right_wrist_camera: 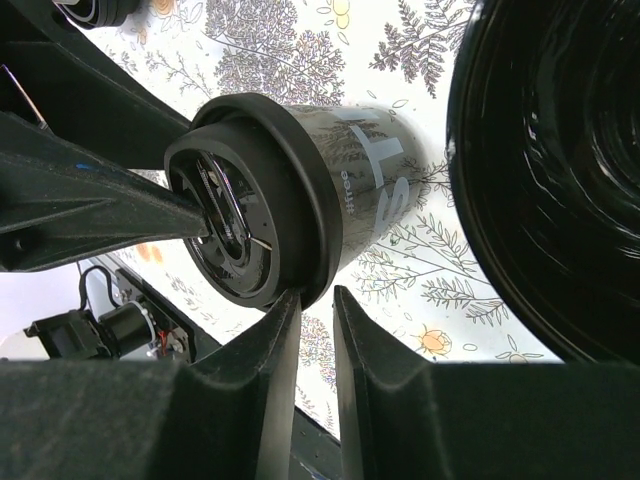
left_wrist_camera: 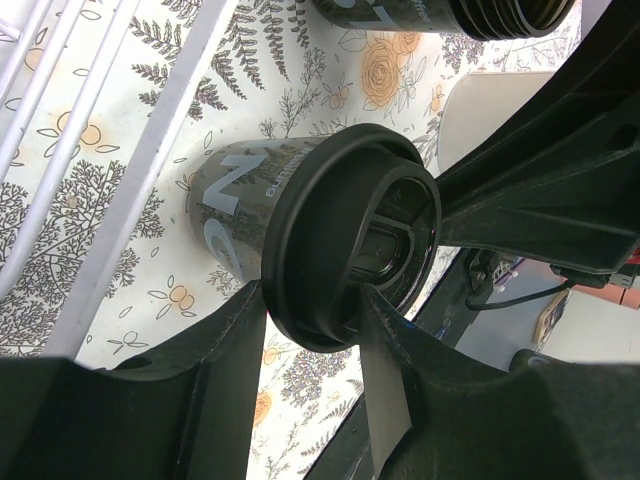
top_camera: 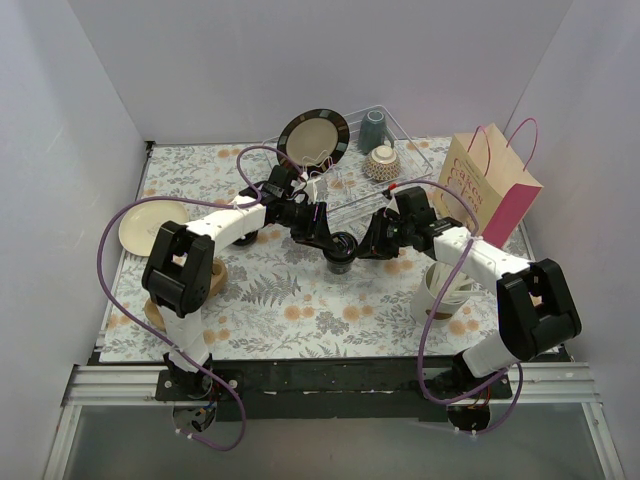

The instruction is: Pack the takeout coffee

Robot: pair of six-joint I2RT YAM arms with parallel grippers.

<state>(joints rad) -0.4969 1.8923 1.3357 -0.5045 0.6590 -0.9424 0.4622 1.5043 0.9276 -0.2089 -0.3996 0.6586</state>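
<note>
White-and-black left arm [top_camera: 215, 228] and right arm [top_camera: 480, 258] both reach inward, wrists pitched down, tips nearly meeting. Left gripper [left_wrist_camera: 312, 300] clamped across the rim of the round black plastic lid [left_wrist_camera: 330, 230]. Right gripper [right_wrist_camera: 317, 295]: fingers narrowly parted at the same rim, grip unclear.

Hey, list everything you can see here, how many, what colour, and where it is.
lidded cup: one, black, table centre
other black cup: one, black, top of left wrist view
dark plate: one, black-rimmed, upright in dish rack
dish rack: one, pale, back centre
mug: one, grey-blue, in rack
bowl: one, beige patterned, in rack
paper bag: one, tan and pink, back right
cream plate: one, cream, left side
white cup: at least one, white, near right
tablecloth: one, floral, covering table
left gripper: one, black, at cup's lid
right gripper: one, black, at cup's lid
</note>
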